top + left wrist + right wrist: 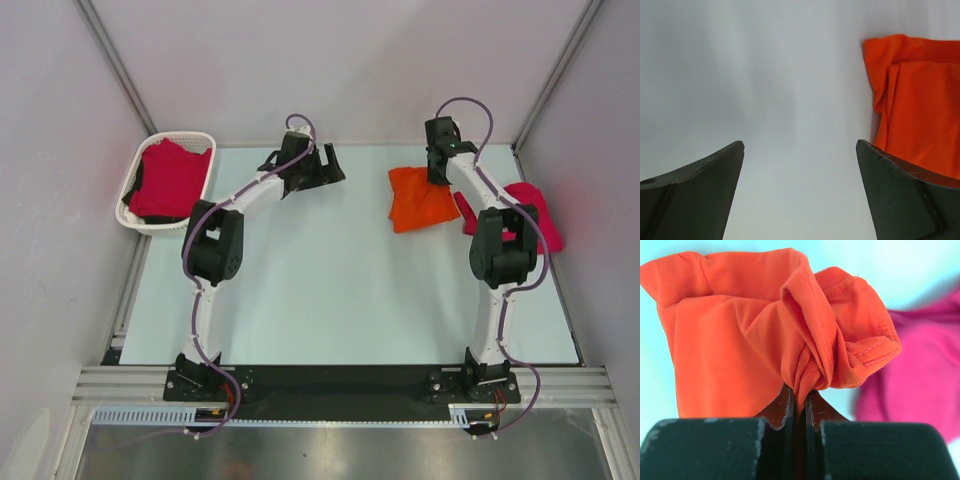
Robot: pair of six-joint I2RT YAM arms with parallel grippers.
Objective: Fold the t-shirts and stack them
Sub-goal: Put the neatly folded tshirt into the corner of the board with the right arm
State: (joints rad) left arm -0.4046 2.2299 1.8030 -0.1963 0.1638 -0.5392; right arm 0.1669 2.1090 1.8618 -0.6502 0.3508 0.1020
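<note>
Pinch looks solid on this one: right hand (799, 395) is pressed together on a bunched fold at the edge of the orange t-shirt (418, 200), with cloth squeezed right between the fingers. Shirt hangs folded over the desk (330, 300) at about 1 o'clock from the middle. A crimson-pink t-shirt (540, 225) lies just beside it at 3 o'clock, partly under the right arm. More crimson-pink shirts (168, 180) are piled in the white lattice basket (207, 138) over at 10 o'clock. Left hand (800, 142) is spread wide with nothing in it, hovering over bare desk at 9 o'clock of the orange shirt.

My read: the step in hand is carrying the folded orange one over to stack with the pink one. One pinch will do for that, so I'd leave the left hand where it is and move the shirt across with the right alone. Move gently, or the bunch could slip out. Also watch the pink shirt next door, it's easy to drag along.
</note>
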